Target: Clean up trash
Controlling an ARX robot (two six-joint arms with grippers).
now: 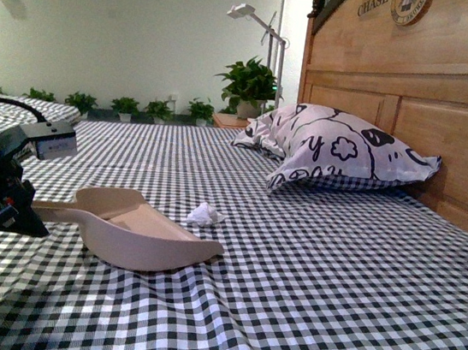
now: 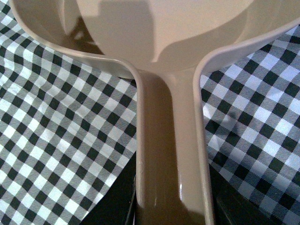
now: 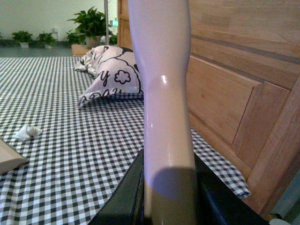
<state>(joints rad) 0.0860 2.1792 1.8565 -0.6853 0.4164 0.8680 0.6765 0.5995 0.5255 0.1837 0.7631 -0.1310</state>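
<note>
- Two tools are in hand, one per arm, which I read as a sweep-and-scoop setup.
- Left claw (image 1: 7, 207) is clamped on the handle of the dustpan (image 1: 136, 233). In the left wrist view the handle runs straight out between the dark jaws, which press on both its sides.
- That pan rests on the checked sheet (image 1: 331, 291) with its open end pointing away from the left claw, low enough, I judge, for something to be pushed in.
- The trash (image 1: 204, 214), a small crumpled white wad, lies on the sheet just beside the pan's far end, beyond the pan from the left claw. I can't tell if they touch.
- Right claw (image 3: 168, 201) is closed round a pale handle (image 3: 164, 84) rising from between its jaws. The working end is out of view, so I can't name the tool. The wad lies well apart from this claw.
</note>
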